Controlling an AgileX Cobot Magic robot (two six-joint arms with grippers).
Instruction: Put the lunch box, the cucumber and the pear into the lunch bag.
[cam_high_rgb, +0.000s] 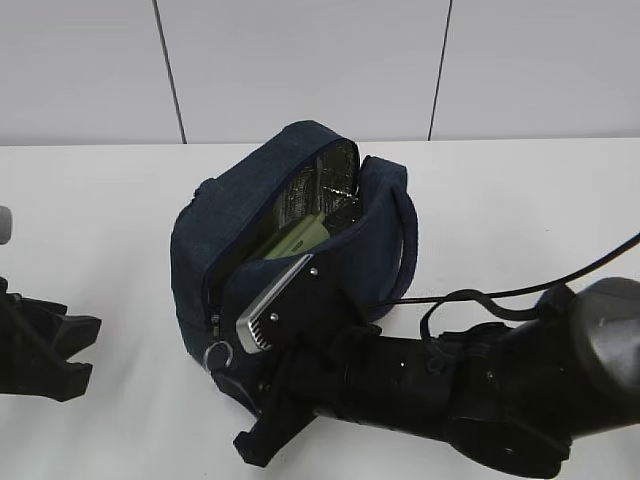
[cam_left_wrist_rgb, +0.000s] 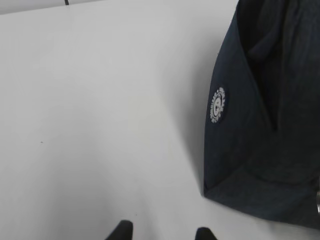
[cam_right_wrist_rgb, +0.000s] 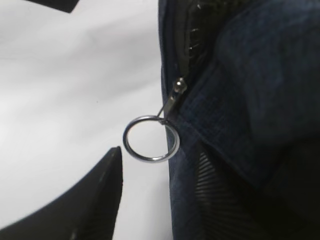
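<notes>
The dark navy lunch bag (cam_high_rgb: 290, 250) stands mid-table with its top unzipped and silver lining showing. Inside it the pale green lid of the lunch box (cam_high_rgb: 298, 238) leans. The cucumber and the pear are hidden. My right gripper (cam_high_rgb: 232, 415) sits low at the bag's near corner, open. In the right wrist view the silver ring pull (cam_right_wrist_rgb: 151, 138) hangs just ahead of the right gripper (cam_right_wrist_rgb: 162, 167). One finger (cam_right_wrist_rgb: 95, 200) is off to its left, and the ribbed pad (cam_right_wrist_rgb: 215, 185) lies against the bag (cam_right_wrist_rgb: 250, 100). My left gripper (cam_left_wrist_rgb: 164, 232) is open over bare table, left of the bag (cam_left_wrist_rgb: 265, 125).
The right arm (cam_high_rgb: 470, 385) and its cable (cam_high_rgb: 520, 290) stretch across the front right of the table. The left gripper (cam_high_rgb: 40, 345) hovers at the far left edge. The bag's loop handle (cam_high_rgb: 408, 240) sticks out on the right. A white wall stands behind the table.
</notes>
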